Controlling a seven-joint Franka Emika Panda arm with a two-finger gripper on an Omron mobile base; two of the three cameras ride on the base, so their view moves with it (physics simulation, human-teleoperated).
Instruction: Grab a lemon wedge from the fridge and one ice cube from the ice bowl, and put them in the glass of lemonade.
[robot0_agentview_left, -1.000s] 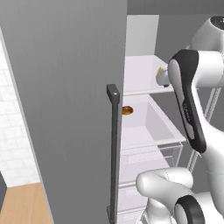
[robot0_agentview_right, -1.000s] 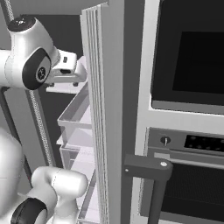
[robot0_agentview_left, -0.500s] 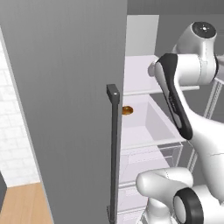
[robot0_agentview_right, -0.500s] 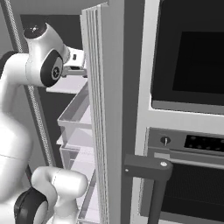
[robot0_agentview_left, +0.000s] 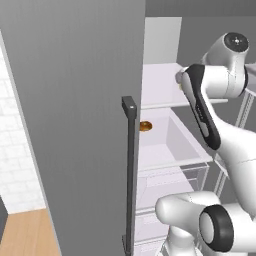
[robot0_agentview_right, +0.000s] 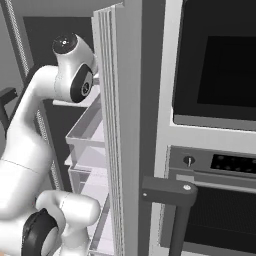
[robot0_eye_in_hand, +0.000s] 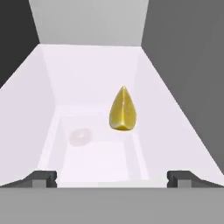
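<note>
The fridge (robot0_agentview_left: 90, 100) stands open, arm reaching over its upper white shelf (robot0_agentview_left: 160, 82). In the hand view the wedge (robot0_eye_in_hand: 122, 110) lies on that shelf, ahead of the pincer (robot0_eye_in_hand: 112, 177) and slightly toward 1 side of its midline. The pincer is wide open and empty, its 2 tips well apart from the wedge. To grasp well, I would centre the wedge between the tips, advance until they flank its broad middle, not the pointed end, then close gently so the slick slice does not squirt out.
</note>
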